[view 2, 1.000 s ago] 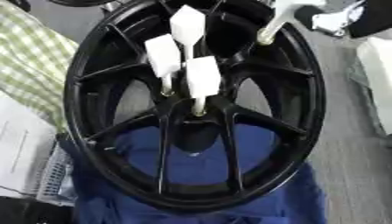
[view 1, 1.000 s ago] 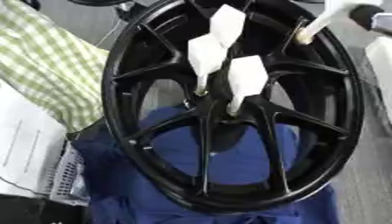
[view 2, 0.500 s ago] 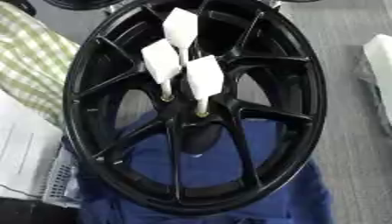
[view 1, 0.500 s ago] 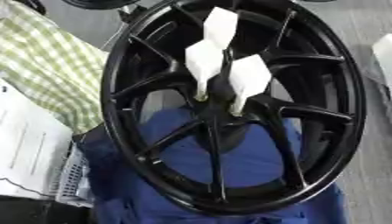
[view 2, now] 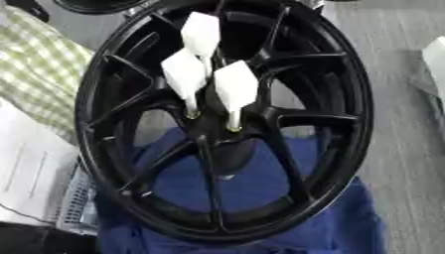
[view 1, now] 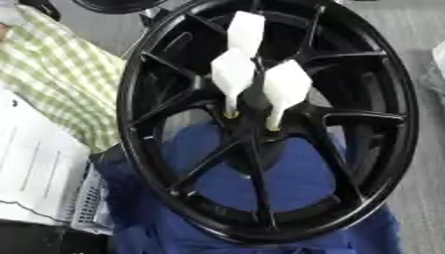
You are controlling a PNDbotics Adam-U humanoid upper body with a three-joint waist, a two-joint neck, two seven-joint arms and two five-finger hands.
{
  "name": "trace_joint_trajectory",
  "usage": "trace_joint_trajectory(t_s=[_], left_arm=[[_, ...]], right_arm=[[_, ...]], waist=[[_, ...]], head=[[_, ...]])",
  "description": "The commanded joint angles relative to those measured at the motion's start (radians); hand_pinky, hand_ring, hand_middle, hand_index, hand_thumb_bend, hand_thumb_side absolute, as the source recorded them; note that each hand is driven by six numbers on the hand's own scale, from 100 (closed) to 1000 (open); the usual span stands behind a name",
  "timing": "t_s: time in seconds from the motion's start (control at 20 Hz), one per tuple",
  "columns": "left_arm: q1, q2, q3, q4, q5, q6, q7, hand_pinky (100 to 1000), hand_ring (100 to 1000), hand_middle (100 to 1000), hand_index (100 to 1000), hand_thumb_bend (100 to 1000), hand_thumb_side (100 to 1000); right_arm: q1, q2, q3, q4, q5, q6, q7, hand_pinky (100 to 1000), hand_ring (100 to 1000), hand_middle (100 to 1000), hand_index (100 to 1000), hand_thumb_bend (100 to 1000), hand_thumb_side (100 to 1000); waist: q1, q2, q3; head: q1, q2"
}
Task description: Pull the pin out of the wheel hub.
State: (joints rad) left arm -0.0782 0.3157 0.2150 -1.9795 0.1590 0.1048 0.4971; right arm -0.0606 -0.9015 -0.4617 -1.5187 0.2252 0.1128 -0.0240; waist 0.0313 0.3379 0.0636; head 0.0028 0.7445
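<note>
No hand was seen anywhere in either eye view, so whether the fingers were spread, curled or holding something couldn't be told at all. Which arm was nearer couldn't be judged from this either.

So it all had to be read off the pins. Three white pins were stuck in the middle of the black wheel hub [view 1: 374,163]: the top pin [view 1: 245,31], the left pin [view 1: 231,74] and the right pin [view 1: 285,85], bunched close together. Each was seated by a thin stem in a brass-coloured hole at the centre, with the wide cube-shaped end pointed up and away.

The long axis was angled up toward the top of the view, so the pull would probably need to be made along that line, not sideways. The wheel was propped on a blue cloth [view 1: 295,178].
</note>
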Motion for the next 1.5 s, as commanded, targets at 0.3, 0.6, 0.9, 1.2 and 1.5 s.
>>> trace_joint_trajectory(t_s=[0.3, 0.6, 0.9, 1.2, 1.5], left_arm=[[-0.002, 0.017, 0.010, -0.021, 0.001, 0.003, 0.006, 665, 611, 604, 715, 520, 513], [-0.003, 0.017, 0.009, -0.021, 0.000, 0.001, 0.001, 665, 611, 603, 715, 522, 511], [-0.004, 0.018, 0.009, -0.021, -0.003, 0.002, -0.002, 663, 611, 603, 712, 519, 510], [-0.008, 0.019, 0.008, -0.021, -0.004, 0.001, -0.004, 663, 612, 603, 711, 520, 510], [-0.010, 0.019, 0.007, -0.021, -0.005, 0.000, -0.004, 663, 613, 603, 711, 520, 511]], right_arm=[[-0.015, -0.023, -0.016, -0.031, -0.010, 0.039, -0.027, 911, 937, 879, 887, 277, 113], [-0.025, -0.015, -0.014, -0.046, -0.072, 0.075, -0.092, 928, 947, 913, 972, 100, 1000], [-0.029, -0.017, -0.013, -0.044, -0.114, 0.145, -0.171, 919, 921, 844, 870, 128, 129], [-0.029, -0.011, -0.001, -0.074, -0.194, 0.112, -0.259, 907, 889, 821, 893, 100, 909], [-0.033, -0.013, 0.007, -0.074, -0.270, 0.094, -0.313, 883, 830, 737, 838, 100, 703]], waist=[[-0.003, -0.024, 0.005], [-0.005, -0.021, 0.005], [-0.006, -0.021, 0.005], [-0.010, -0.019, 0.012], [-0.011, -0.019, 0.017]], head=[[-0.006, -0.009], [-0.007, -0.007], [-0.008, -0.007], [-0.008, -0.008], [-0.008, -0.008]])
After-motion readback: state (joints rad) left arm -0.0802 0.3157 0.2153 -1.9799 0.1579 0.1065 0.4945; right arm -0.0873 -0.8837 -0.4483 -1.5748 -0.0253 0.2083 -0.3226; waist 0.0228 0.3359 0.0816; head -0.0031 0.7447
